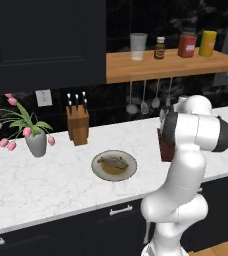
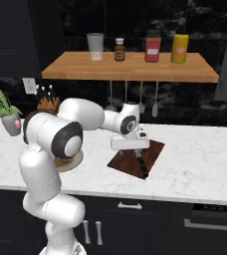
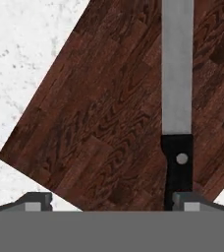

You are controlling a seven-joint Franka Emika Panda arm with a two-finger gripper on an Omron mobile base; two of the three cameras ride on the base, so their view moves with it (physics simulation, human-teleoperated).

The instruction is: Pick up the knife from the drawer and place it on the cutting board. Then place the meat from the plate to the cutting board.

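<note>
The dark reddish-brown cutting board [image 3: 99, 123] lies on the white marble counter, and the knife [image 3: 177, 98] rests flat on it, grey blade pointing away, black handle [image 3: 178, 165] nearest the hand. My gripper [image 3: 113, 202] hovers just over the board's near edge, open, with its right fingertip [image 3: 192, 201] beside the handle and nothing held. From the right base view the gripper [image 2: 134, 151] hangs above the board [image 2: 153, 149] and the knife [image 2: 143, 165]. The plate [image 1: 114, 165] with the tan-brown meat [image 1: 112, 161] sits left of the arm.
A knife block [image 1: 78, 125] and a vase of pink flowers [image 1: 31, 135] stand at the back left of the counter. A wooden shelf [image 2: 130, 67] carrying a cup and jars hangs above, with utensils [image 2: 141, 99] dangling beneath it. The drawer fronts [image 2: 130, 205] below are shut.
</note>
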